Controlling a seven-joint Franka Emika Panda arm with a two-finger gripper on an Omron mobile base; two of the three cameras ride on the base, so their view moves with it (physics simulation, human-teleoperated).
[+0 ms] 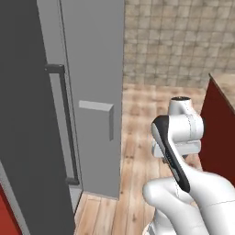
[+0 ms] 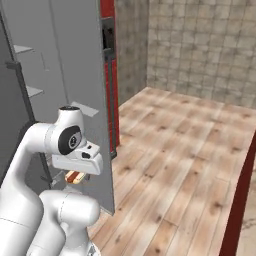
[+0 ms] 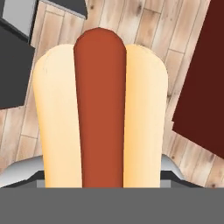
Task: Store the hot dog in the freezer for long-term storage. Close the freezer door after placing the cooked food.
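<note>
Gripper (image 3: 103, 181) was pinching the hot dog (image 3: 100, 113), bun filling the hand view over wood floor (image 3: 144, 26). In the right base view the hot dog (image 2: 75, 176) hung low under the wrist, just beside the open freezer door (image 2: 75, 75). Door handle (image 1: 64, 124) stood left of the arm.

My two base cameras flank the arm, sharing the freezer door (image 1: 94, 92) and floor; my hand camera sits tight on the hot dog (image 3: 99, 113).
</note>
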